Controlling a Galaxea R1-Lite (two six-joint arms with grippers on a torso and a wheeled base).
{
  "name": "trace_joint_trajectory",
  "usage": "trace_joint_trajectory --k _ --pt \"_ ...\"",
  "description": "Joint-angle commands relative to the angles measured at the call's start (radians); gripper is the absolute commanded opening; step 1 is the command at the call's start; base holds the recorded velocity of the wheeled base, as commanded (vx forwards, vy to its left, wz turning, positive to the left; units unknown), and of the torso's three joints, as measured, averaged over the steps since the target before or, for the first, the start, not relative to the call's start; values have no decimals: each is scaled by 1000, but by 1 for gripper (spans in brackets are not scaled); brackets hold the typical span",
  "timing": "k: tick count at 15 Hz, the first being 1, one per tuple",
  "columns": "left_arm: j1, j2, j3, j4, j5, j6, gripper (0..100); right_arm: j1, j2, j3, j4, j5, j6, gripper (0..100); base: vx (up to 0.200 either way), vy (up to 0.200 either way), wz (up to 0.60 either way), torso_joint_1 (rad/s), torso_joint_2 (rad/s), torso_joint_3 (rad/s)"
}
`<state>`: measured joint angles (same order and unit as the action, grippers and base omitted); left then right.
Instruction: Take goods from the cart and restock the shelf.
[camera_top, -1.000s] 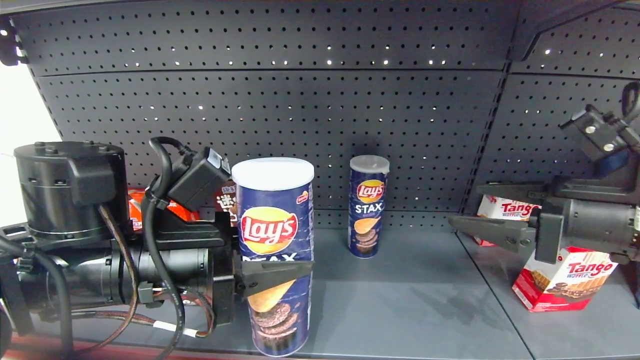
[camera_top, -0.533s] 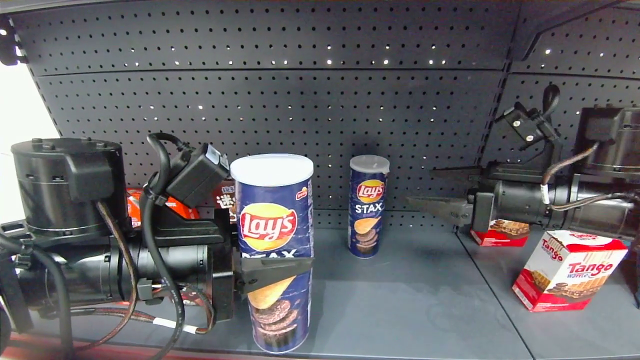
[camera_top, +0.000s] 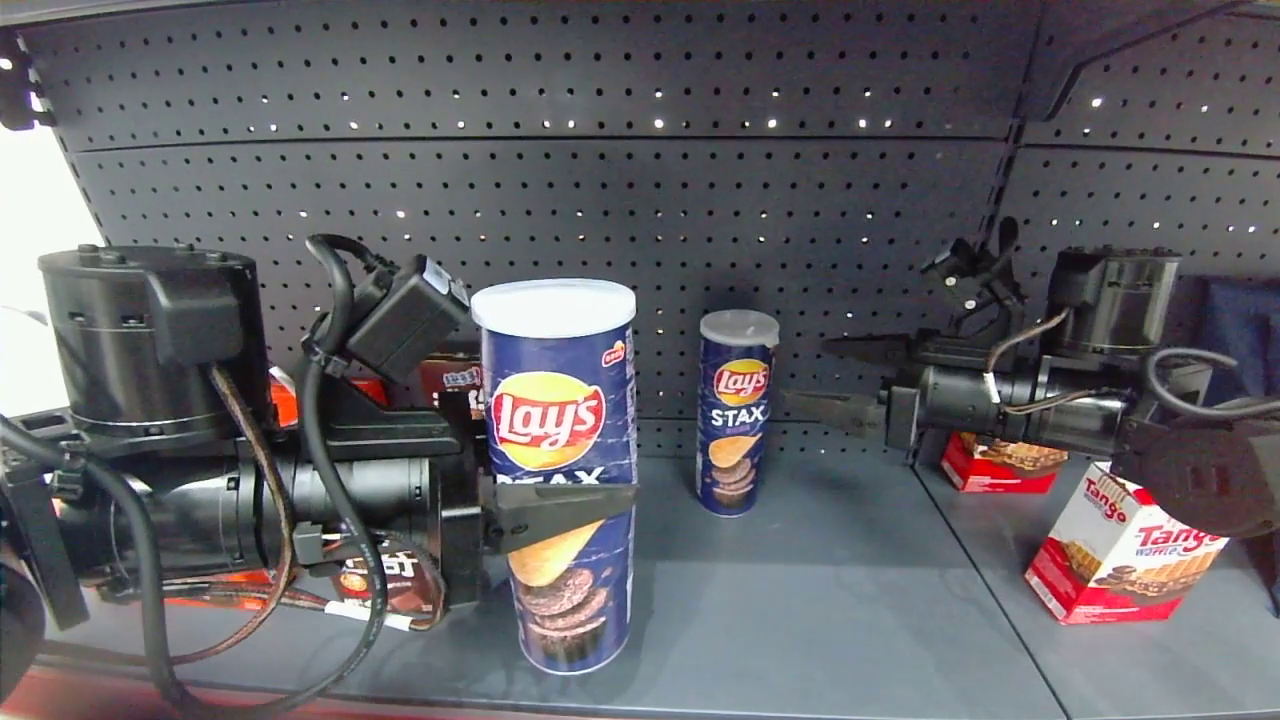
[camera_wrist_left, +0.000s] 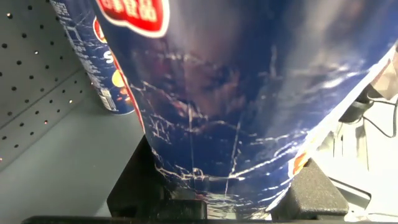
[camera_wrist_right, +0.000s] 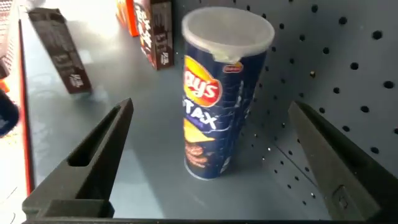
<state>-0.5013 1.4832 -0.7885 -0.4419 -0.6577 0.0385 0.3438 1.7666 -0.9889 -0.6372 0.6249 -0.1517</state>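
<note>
Left gripper (camera_top: 600, 485): the far finger is hidden behind the held can (camera_top: 560, 420). In the left wrist view the held can's lid and base run past the frame edges. A brown snack box (camera_top: 372, 585) at 8 o'clock of the held can is mostly covered by cables (camera_top: 330, 480) (print unreadable). The wafer box (camera_top: 1000, 468) at 3 o'clock of the standing can (camera_top: 738, 420) is half hidden by the right arm (camera_top: 1010, 400).

front can (camera_top: 565, 400): navy, white lid | wafer box (camera_top: 1135, 555): red, white | pegboard (camera_top: 600, 200): dark grey, dotted
</note>
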Motion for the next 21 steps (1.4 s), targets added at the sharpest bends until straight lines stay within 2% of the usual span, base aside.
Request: trace_joint_trajectory --k 1,14,21 --pt "0 28 -15 -3 1 0 0 0 60 -39 -1 3 -2 100 0 0 0 0 0 0" --pt "17 74 -48 -8 1 0 0 21 254 -180 -32 26 0 100 0 0 0 0 0 0" --pt "36 86 -55 -8 1 0 0 49 329 -208 -61 38 3 100 0 0 0 0 0 0"
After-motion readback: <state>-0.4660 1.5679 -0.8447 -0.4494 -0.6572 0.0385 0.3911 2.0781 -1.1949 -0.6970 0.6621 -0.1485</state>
